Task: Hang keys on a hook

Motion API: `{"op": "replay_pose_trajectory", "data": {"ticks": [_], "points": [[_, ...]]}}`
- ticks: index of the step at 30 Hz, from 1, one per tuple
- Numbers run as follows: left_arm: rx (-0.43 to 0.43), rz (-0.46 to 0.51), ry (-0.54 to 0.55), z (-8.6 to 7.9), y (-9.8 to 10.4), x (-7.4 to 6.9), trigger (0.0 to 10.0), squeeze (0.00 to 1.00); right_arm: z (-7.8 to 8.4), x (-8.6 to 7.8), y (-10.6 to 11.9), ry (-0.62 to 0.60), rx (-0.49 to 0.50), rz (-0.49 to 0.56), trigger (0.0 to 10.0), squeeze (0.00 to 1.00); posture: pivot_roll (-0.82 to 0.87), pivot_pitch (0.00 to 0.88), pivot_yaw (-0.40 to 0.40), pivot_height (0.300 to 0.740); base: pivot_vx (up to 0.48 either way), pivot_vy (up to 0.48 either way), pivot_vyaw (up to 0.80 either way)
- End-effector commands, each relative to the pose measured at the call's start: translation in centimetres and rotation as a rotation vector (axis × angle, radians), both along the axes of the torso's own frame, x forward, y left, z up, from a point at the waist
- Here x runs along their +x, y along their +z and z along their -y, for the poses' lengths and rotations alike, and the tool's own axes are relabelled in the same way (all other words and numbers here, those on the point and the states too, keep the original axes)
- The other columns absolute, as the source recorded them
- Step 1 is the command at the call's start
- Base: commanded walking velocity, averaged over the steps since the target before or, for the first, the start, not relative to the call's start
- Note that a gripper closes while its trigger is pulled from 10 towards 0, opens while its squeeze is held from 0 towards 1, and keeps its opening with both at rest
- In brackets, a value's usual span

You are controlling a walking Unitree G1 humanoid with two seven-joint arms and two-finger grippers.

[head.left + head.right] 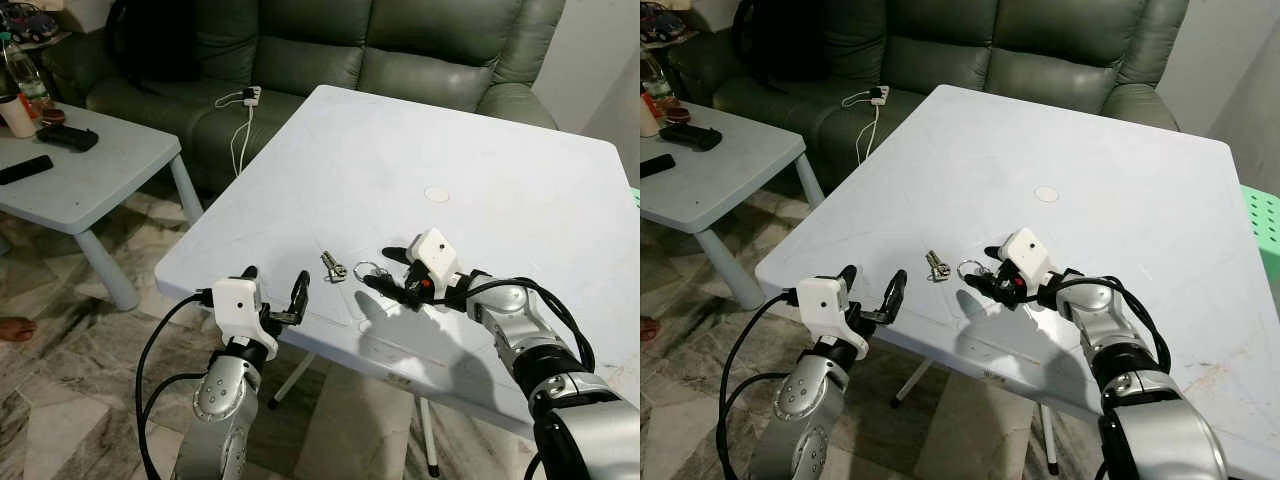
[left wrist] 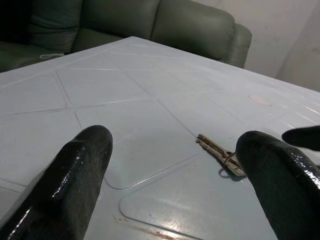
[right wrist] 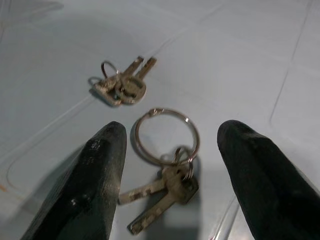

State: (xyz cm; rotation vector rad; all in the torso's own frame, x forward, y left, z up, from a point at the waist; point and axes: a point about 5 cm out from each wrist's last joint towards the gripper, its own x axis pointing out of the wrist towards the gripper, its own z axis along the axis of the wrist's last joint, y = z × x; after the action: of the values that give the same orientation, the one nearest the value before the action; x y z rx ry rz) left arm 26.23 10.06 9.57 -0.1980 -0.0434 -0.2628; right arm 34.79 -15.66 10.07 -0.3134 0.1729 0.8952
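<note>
Two sets of keys lie on the pale blue table [image 1: 420,130] near its front edge. A small bunch [image 1: 333,266] sits to the left. A large ring with keys [image 1: 370,270] lies just right of it. My right gripper [image 1: 380,268] is open and low over the table, its fingers on either side of the ring [image 3: 167,136], touching nothing. The small bunch [image 3: 120,87] lies just beyond its fingertips. My left gripper [image 1: 276,278] is open at the table's front edge, pointing toward the small bunch [image 2: 220,152], a short way off.
A green sofa [image 1: 330,50] with a white charger cable [image 1: 243,115] stands behind the table. A low table [image 1: 90,165] at the left carries a remote, a bottle and a cup. A small round disc [image 1: 436,194] lies mid-table. A green stool [image 1: 1265,215] stands at the right.
</note>
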Motion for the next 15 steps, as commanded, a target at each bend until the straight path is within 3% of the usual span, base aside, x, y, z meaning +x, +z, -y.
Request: {"op": "replay_pose_trajectory", "data": {"ticks": [1, 2, 3, 4, 5, 6, 7, 15], "points": [[-0.074, 0.007, -0.016, 1.87, 0.70, -0.15, 10.0, 0.00, 0.29, 0.18, 0.26, 0.012, -0.028, -0.011, 10.0, 0.00, 0.05, 0.079, -0.103, 0.740, 0.000, 0.000, 0.00], [-0.073, 0.007, -0.016, 1.88, 0.69, -0.17, 10.0, 0.00, 0.29, 0.16, 0.25, 0.016, -0.028, -0.011, 10.0, 0.00, 0.05, 0.077, -0.104, 0.740, 0.000, 0.000, 0.00], [-0.073, 0.008, -0.015, 1.87, 0.70, -0.17, 10.0, 0.00, 0.25, 0.08, 0.19, 0.028, -0.021, -0.021, 8.2, 0.00, 0.05, 0.077, -0.104, 0.740, 0.000, 0.000, 0.00], [-0.074, 0.007, -0.015, 1.88, 0.69, -0.19, 10.0, 0.00, 0.25, -0.01, 0.14, 0.037, -0.019, -0.025, 3.6, 0.00, 0.05, 0.077, -0.104, 0.740, 0.000, 0.000, 0.00], [-0.074, 0.007, -0.015, 1.88, 0.69, -0.19, 10.0, 0.00, 0.25, -0.01, 0.14, 0.037, -0.019, -0.025, 3.6, 0.00, 0.05, 0.077, -0.104, 0.740, 0.000, 0.000, 0.00], [-0.073, 0.007, -0.014, 1.89, 0.69, -0.19, 10.0, 0.00, 0.32, 0.00, 0.16, 0.033, -0.021, -0.018, 0.8, 0.00, 0.05, 0.077, -0.106, 0.740, 0.000, 0.000, 0.00], [-0.075, 0.007, -0.013, 1.89, 0.70, -0.20, 10.0, 0.00, 0.45, 0.07, 0.16, 0.018, -0.038, -0.008, 0.0, 0.00, 0.05, 0.077, -0.106, 0.740, 0.000, 0.000, 0.00], [-0.078, 0.006, -0.013, 1.99, 0.68, -0.16, 10.0, 0.00, 0.53, -0.02, 0.07, 0.027, -0.037, -0.018, 0.0, 0.00, 0.05, 0.074, -0.108, 0.740, 0.000, 0.000, 0.00]]}}
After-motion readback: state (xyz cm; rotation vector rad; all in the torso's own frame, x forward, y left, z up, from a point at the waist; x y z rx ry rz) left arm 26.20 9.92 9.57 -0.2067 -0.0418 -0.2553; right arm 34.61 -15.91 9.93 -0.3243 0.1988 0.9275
